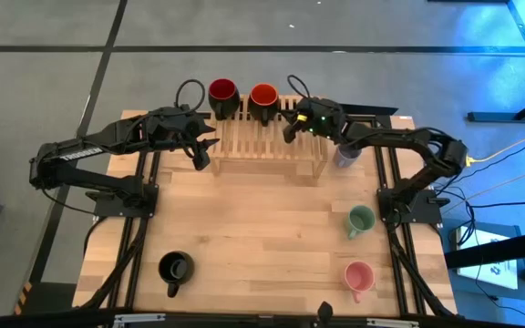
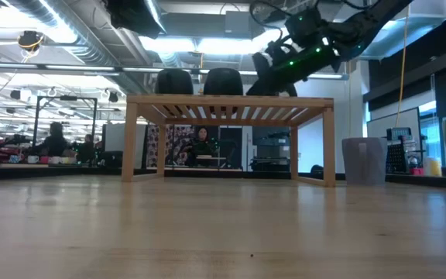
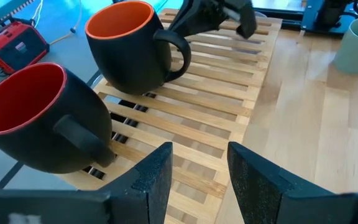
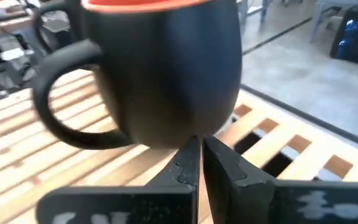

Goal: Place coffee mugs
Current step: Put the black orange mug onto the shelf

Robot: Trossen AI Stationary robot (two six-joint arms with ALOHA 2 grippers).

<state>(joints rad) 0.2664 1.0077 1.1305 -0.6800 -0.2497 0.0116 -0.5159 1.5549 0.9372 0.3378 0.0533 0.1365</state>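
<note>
Two mugs stand upright on the slatted wooden rack (image 1: 267, 146) at the table's far side. One is dark with a dark red inside (image 1: 222, 91); the other is dark with a red-orange inside (image 1: 262, 94). My left gripper (image 1: 203, 153) is open and empty at the rack's left end, and the mugs show in its wrist view (image 3: 33, 118) (image 3: 129, 43). My right gripper (image 1: 289, 130) is shut just right of the red-orange mug (image 4: 166, 68). The lavender-blue mug (image 1: 344, 153) stands on the table under my right arm. The green (image 1: 361, 220), pink (image 1: 358, 276) and black (image 1: 175, 268) mugs stand nearer. My right gripper's shut fingertips (image 4: 191, 163) point level from the table's right at the lower wall (image 4: 185, 127) of the red-orange mug, beside its handle (image 4: 58, 102). I cannot tell whether they touch it. The mug stands upright on the rack's slats.
The rack's right half (image 1: 303, 150) is bare slats. The black mug stands near the near left corner, and the green and pink mugs stand along the right side. The table's middle (image 1: 262, 237) is bare wood. Beyond the table, a person (image 2: 201, 143) sits in the room.
</note>
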